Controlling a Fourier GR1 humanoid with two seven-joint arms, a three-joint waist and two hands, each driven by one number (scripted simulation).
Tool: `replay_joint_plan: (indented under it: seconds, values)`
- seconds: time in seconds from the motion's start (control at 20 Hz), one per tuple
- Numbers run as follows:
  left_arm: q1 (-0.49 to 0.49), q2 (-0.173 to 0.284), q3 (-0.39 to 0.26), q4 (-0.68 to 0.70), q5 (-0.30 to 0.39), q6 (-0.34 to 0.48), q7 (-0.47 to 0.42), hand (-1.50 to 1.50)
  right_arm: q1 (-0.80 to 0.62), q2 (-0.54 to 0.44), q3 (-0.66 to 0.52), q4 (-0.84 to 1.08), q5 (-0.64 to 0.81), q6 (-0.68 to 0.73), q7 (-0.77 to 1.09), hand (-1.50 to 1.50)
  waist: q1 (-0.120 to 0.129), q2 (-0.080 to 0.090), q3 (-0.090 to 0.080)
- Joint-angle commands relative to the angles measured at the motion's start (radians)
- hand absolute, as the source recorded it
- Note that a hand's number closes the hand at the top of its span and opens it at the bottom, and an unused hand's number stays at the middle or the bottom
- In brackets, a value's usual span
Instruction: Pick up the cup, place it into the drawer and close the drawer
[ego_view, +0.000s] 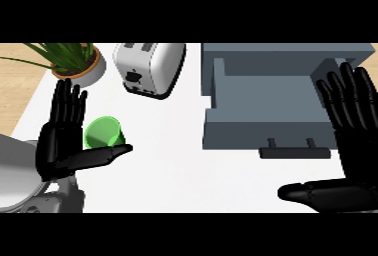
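Cup: the green cup (104, 132) stands on the white table (184, 175), at the left side, well apart from the drawer.
Left robot hand: the left robot hand (63, 137) is right beside the cup, fingers straight and close together, thumb reaching out under the cup's near side; nothing is held yet.
Right robot hand: the right robot hand (347, 145) is open too, fingers straight, over the right edge of the grey drawer (258, 95), holding nothing.
Drawer: pulled open, its handle (294, 151) facing the near edge, the inside looks bare.
Step in hand: the grasp on the cup, I'd say, barely begun.
How to do it well: bring the palm against the cup's side, curl fingers and thumb round the wall, then lift straight up before crossing.
Watch out: the toaster (150, 66) and potted plant (76, 61) sit behind the cup; a push from the thumb could tip the cup over.
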Motion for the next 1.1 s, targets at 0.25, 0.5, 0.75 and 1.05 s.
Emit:
replay_joint_plan:
  seconds: [0.25, 0.5, 0.75, 1.05]
  values:
    - [0.015, 0.029, 0.095, 0.225, 0.025, -0.025, -0.154, -1.50, -0.004, -0.012, -0.001, 0.001, -0.002, 0.021, 0.003, -1.50, -0.002, 0.001, 0.000]
    - [0.029, 0.023, 0.076, 0.262, 0.007, -0.022, -0.200, -1.50, 0.011, 0.010, 0.013, 0.052, 0.021, 0.024, -0.052, -1.50, 0.000, 0.000, 0.000]
    - [-0.011, 0.059, 0.132, 0.482, 0.044, -0.106, -0.333, -1.50, -0.033, -0.003, 0.005, -0.050, -0.018, -0.007, 0.094, -1.50, -0.004, 0.001, -0.001]
    - [-0.057, 0.066, 0.138, 0.607, 0.032, -0.100, -0.404, -1.50, -0.035, -0.026, -0.031, 0.056, -0.024, 0.053, -0.008, -1.50, -0.002, 0.001, 0.000]
